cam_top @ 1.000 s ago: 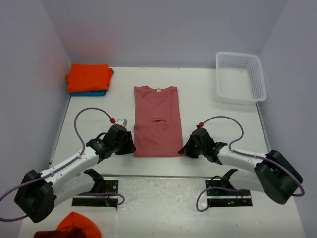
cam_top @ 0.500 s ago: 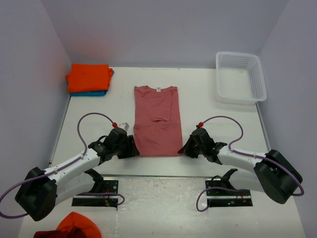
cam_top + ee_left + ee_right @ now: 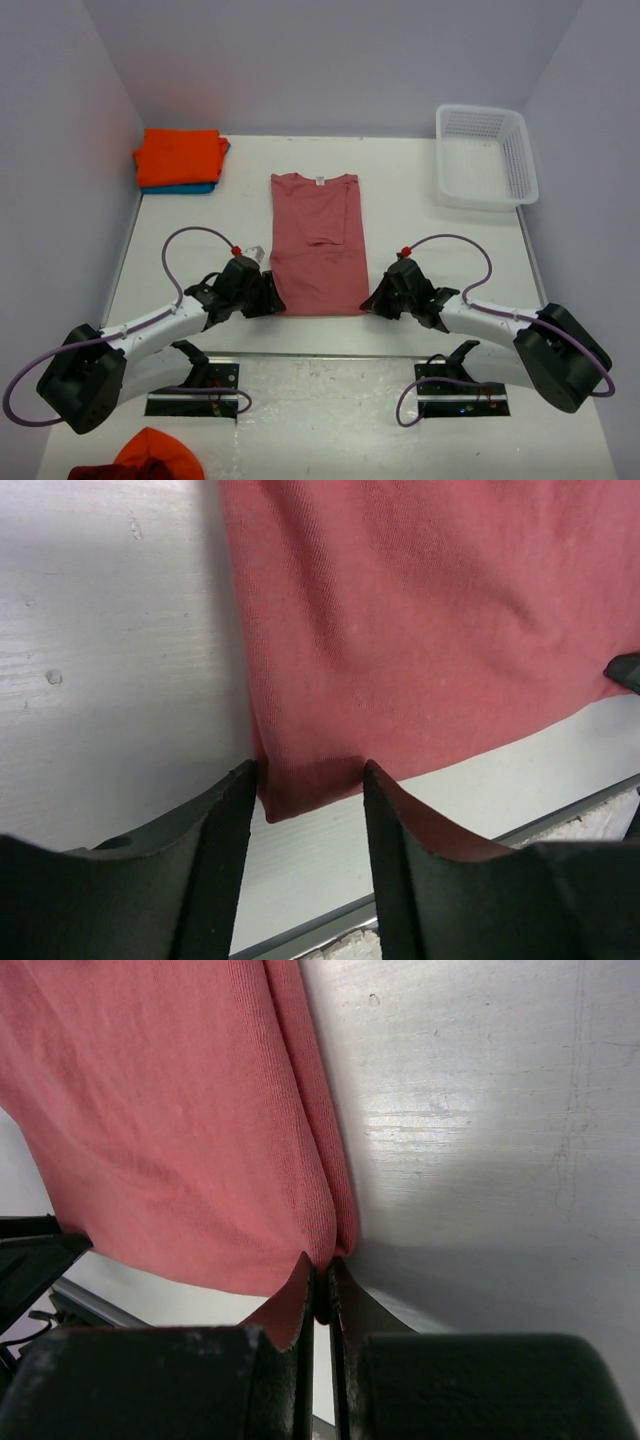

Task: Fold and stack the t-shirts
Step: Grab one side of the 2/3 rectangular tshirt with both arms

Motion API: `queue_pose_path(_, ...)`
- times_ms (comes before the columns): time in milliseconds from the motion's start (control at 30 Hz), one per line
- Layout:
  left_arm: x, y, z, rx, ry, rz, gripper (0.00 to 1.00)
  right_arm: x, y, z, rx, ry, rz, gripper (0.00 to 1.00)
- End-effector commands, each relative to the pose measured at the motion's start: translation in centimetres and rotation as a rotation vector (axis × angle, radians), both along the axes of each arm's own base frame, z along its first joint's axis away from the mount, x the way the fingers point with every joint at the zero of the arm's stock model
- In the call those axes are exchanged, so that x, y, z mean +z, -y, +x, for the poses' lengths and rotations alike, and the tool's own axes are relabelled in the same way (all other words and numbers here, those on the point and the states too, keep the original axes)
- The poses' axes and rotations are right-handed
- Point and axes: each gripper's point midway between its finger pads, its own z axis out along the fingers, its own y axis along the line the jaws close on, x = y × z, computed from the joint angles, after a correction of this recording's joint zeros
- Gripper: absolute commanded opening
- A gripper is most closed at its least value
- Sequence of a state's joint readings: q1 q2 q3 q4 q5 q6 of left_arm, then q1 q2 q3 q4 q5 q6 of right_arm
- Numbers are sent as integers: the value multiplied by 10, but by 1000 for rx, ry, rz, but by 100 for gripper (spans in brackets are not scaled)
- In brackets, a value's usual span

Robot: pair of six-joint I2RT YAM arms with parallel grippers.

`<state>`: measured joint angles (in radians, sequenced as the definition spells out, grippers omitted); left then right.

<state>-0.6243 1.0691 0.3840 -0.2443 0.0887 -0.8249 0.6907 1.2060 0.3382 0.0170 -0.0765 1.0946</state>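
The white table (image 3: 420, 200) filled the workspace, enclosed by pale walls on three sides. The left arm (image 3: 150, 330) and the right arm (image 3: 490, 320) extended from the near edge and angled inward toward the table centre.

The salmon-red t-shirt (image 3: 318, 245) lay flat at the centre of the table, folded into a long rectangle. Its collar pointed to the far side and its hem lay at the near edge. A sleeve fold showed across its middle.

The basket (image 3: 487, 200), a white plastic lattice type, stood at the far right corner, well apart from the shirt.

At the far left corner, the orange t-shirt (image 3: 180, 155) lay folded on top of the teal-blue t-shirt (image 3: 190, 188). Only a strip of the lower one showed at the near and right sides.

A bundle of cloth (image 3: 150, 460), orange and dark red, lay below the near edge at the left.

The left gripper (image 3: 308, 780) sat at the near left corner of the salmon-red t-shirt. Its jaws stood apart, one on each side of that corner, and the cloth lay flat on the table between them.

The right gripper (image 3: 318, 1265) sat at the near right corner. Its jaws were clenched together on the folded edge of the cloth at that corner.

The white tag (image 3: 321, 181) showed inside the collar.
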Motion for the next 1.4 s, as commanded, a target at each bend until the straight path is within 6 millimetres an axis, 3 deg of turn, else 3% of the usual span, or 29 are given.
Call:
queue_pose_path(0, -7, 2, -5, -6, -15, -11, 47, -21, 22, -14, -5, -48, -102, 0)
queue_pose_path(233, -8, 3, -7, -12, -16, -27, 31, -24, 22, -14, -5, -55, -108, 0)
queue_pose_path(333, -13, 4, -8, -16, -20, -35, 19, -26, 22, -12, -3, -49, -114, 0)
queue_pose_path(367, -13, 5, -10, -24, -23, -42, 8, -27, 22, -13, 0, -51, -117, 0)
queue_pose_path(433, -15, 6, -9, -32, -17, -46, 0, -30, 22, -13, 6, -56, -127, 0)
queue_pose_path(633, -6, 5, -10, -35, 8, -52, 0, -32, 28, -11, 42, -46, -194, 0)
queue_pose_path(800, 4, 3, -16, -49, 11, -64, 0, -18, 28, -14, 56, -27, -208, 0)
queue_pose_path(867, 7, 1, -18, -47, 12, -63, 0, -4, 27, -10, 47, 24, -215, 0)
queue_pose_path(1100, 21, -8, -24, -47, 29, -45, 0, 22, 34, -25, 54, 65, -236, 0)
queue_pose_path(1367, 27, -6, -35, -68, 26, -83, 0, 33, 29, -41, 90, 83, -271, 0)
